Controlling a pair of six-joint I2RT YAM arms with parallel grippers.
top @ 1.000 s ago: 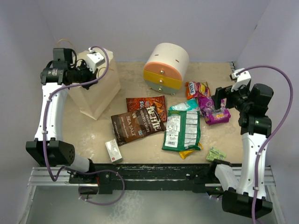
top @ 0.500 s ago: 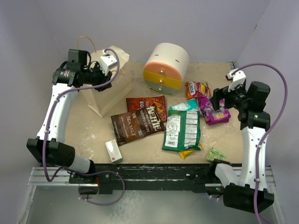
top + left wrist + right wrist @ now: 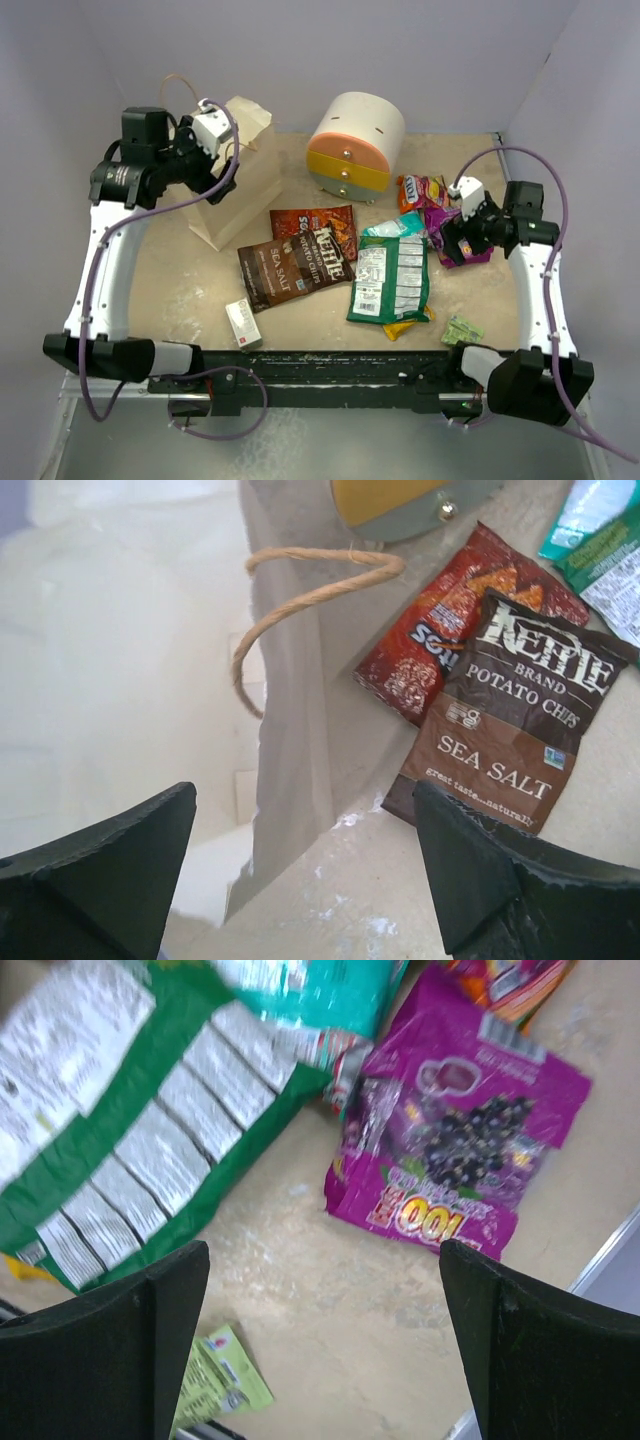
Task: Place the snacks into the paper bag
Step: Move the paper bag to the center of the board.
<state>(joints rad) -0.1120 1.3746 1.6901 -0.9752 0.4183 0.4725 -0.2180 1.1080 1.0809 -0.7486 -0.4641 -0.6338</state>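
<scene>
The paper bag [image 3: 238, 185] stands at the back left, its mouth open and its string handle [image 3: 310, 590] looped over the rim. My left gripper [image 3: 200, 160] hovers open just above that rim [image 3: 300, 880], holding nothing. On the table lie the snacks: a dark brown chip bag [image 3: 295, 268] [image 3: 510, 720], a red-brown bag [image 3: 315, 225], a green bag [image 3: 390, 280] [image 3: 130, 1150], a purple pack [image 3: 465, 248] [image 3: 460, 1150], an orange pack [image 3: 422, 190] and a small green pack [image 3: 463, 330]. My right gripper [image 3: 448, 238] [image 3: 320, 1350] hangs open over the purple pack's near edge.
A round white-orange-yellow drawer unit [image 3: 355, 145] stands at the back centre. A small white box [image 3: 243, 323] lies near the front edge. A teal packet [image 3: 400, 228] and a yellow one [image 3: 403, 326] stick out from under the green bag. Walls close in on three sides.
My left gripper dragged the paper bag to the right by its top, then opened and let go. The right arm swung left and down toward the purple pack.
</scene>
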